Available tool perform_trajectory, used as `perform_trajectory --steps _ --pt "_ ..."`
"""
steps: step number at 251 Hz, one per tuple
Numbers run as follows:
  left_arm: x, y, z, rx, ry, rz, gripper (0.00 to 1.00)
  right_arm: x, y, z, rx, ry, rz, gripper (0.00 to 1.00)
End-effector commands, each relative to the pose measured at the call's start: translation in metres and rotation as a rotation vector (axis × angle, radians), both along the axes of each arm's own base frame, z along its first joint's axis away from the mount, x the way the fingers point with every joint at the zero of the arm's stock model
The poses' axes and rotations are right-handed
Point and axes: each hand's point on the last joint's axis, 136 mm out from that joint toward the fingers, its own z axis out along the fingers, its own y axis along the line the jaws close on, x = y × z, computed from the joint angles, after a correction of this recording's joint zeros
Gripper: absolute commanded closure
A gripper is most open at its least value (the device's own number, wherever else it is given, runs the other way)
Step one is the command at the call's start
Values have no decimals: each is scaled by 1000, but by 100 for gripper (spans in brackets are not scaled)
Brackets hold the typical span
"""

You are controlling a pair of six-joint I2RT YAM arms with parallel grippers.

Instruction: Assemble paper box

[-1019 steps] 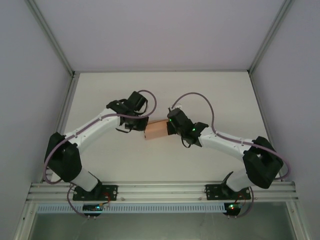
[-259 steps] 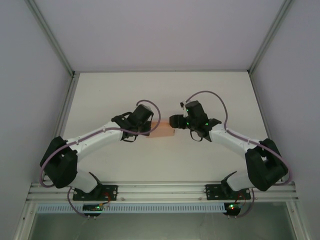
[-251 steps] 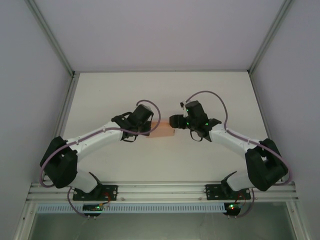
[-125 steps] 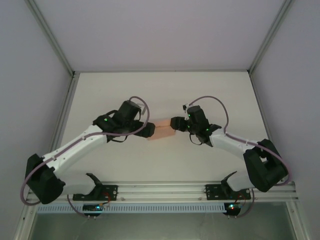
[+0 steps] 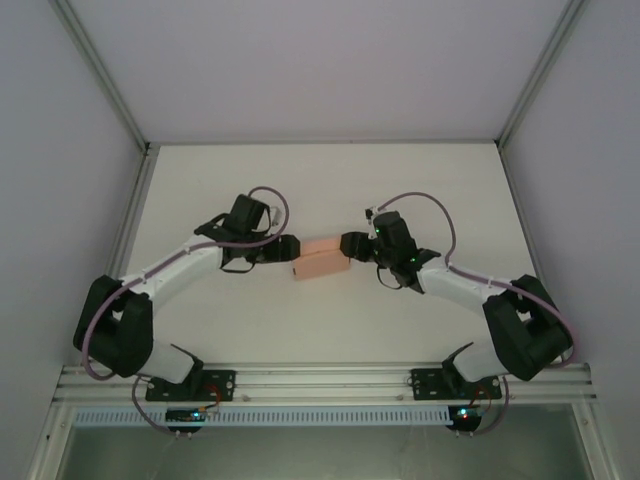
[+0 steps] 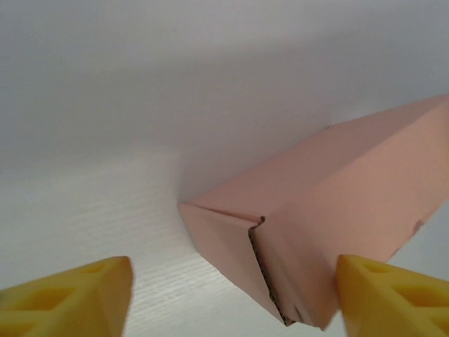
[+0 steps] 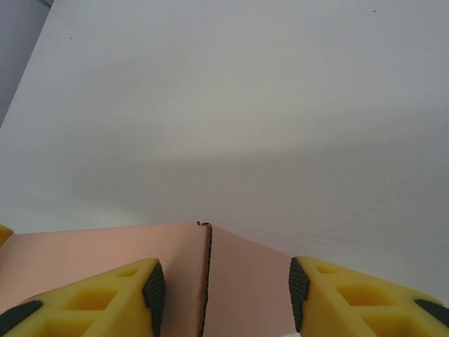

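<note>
The paper box [image 5: 322, 258] is a small salmon-pink folded box lying on the white table between both arms. My left gripper [image 5: 286, 250] is at its left end and stands open. In the left wrist view the box [image 6: 330, 203] shows a folded end with a raw corrugated edge, close to the right yellow finger [image 6: 393, 295] of the left gripper [image 6: 233, 274]. My right gripper [image 5: 350, 245] is at the box's right end. Seen from the right wrist, the right gripper [image 7: 224, 295] is open and a corner of the box [image 7: 238, 274] sits between its pads [image 7: 153, 288]; contact is unclear.
The white table [image 5: 320, 180] runs back to grey walls with metal corner posts [image 5: 105, 85]. An aluminium rail [image 5: 320, 380] carrying both arm bases lies along the near edge.
The left arm still has its gripper at the left end of the box. The right gripper has barely moved.
</note>
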Motion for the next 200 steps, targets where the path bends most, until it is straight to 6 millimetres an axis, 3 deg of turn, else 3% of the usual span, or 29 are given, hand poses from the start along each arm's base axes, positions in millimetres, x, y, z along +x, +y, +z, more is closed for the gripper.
perform_trajectory --steps 1,30,75,107,148,200 --pt "-9 0 -15 -81 72 21 39 -45 -32 -78 -182 251 -11 50" --pt "-17 5 -35 -127 122 55 53 -51 -31 -84 -170 266 1 53" --pt "-23 5 -51 -187 150 84 75 -58 -27 -96 -157 266 57 56" --pt "-26 6 -60 -184 176 95 100 -58 -24 -102 -150 244 75 67" --pt "-31 11 -70 -160 190 102 100 -63 -22 -106 -131 228 89 83" --pt "-35 33 -84 -20 164 144 100 -64 -28 -111 -157 198 88 100"
